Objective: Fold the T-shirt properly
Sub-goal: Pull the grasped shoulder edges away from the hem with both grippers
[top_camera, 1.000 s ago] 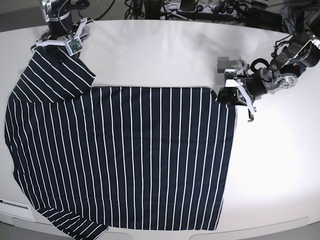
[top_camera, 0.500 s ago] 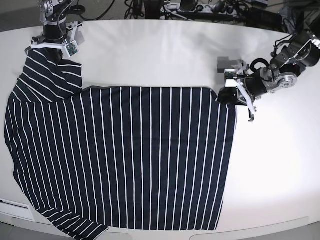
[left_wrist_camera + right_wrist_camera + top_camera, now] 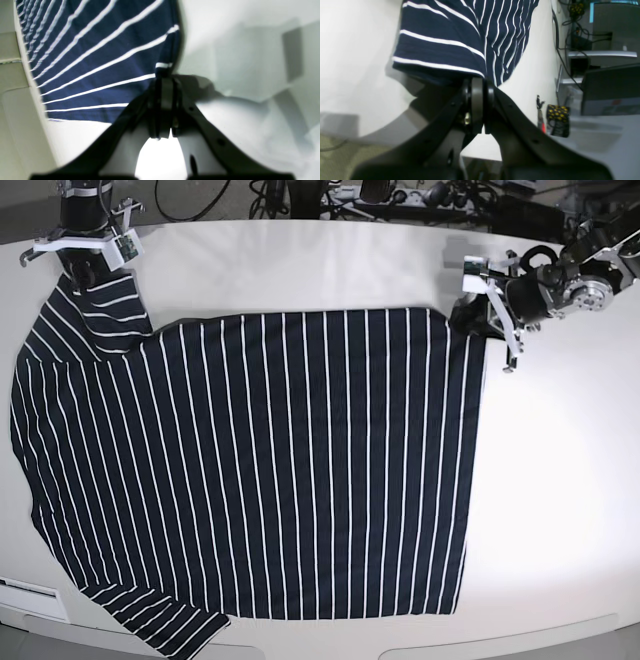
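The T-shirt, dark navy with thin white stripes, is spread out with its far edge held up off the white table. At the far left, my right gripper is shut on the shirt's sleeve. In the right wrist view the jaws of this gripper meet on the edge of the striped cloth. At the far right, my left gripper is shut on the shirt's upper right corner. The left wrist view shows its fingertips pinching the hem of the cloth.
Cables and equipment line the table's far edge. A white label sits at the front left rim. Beyond the table in the right wrist view stand a yellow-and-black object and dark monitors.
Both arms have moved toward the far edge, carrying the shirt's upper edge with them. The right gripper has closed on the sleeve and pulled it back and left.
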You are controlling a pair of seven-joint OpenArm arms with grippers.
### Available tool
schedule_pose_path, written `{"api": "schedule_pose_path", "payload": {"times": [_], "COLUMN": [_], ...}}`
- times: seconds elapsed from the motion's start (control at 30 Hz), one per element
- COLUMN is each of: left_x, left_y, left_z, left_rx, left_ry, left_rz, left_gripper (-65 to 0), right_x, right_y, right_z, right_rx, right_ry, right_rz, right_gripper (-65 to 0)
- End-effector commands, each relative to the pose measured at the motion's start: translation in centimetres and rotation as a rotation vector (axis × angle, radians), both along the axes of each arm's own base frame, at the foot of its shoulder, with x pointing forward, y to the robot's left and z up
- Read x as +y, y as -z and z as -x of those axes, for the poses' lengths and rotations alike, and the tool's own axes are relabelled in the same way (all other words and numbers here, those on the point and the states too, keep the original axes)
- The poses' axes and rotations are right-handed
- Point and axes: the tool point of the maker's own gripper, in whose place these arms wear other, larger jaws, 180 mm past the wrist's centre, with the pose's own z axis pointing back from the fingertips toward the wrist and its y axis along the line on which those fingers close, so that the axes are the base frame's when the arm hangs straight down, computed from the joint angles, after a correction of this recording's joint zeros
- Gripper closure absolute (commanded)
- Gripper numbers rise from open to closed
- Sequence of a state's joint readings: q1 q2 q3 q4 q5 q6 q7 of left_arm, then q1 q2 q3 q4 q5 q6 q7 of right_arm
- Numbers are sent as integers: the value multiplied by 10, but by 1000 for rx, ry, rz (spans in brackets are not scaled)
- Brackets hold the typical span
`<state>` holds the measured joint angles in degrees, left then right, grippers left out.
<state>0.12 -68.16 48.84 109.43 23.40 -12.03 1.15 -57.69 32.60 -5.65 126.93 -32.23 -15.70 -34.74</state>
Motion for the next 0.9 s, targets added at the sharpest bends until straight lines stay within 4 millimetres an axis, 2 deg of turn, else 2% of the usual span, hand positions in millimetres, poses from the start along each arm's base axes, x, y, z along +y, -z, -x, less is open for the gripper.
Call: {"api": "schedule_pose_path", "payload": {"times": [0.0, 0.17, 0.43, 0.87], "left_x": [2, -2, -2, 7], "left_y": [-12, -21, -27, -14], "left_z": [-2, 20, 54, 101], "left_rx": [-24, 7, 77, 167], "left_ry": [16, 67, 102, 132], "left_rz": [1, -1, -32, -111], "left_gripper": [0, 0, 0, 0], "right_x": [-4, -19, -26, -27], "right_y": [-8, -3, 1, -5], "right_z": [3, 36, 78, 81], "right_rx": [-11, 83, 185, 195], "right_ry": [-4, 33, 72, 113], "right_rz": [22, 57, 68, 73], "right_gripper": [0, 0, 0, 0]}}
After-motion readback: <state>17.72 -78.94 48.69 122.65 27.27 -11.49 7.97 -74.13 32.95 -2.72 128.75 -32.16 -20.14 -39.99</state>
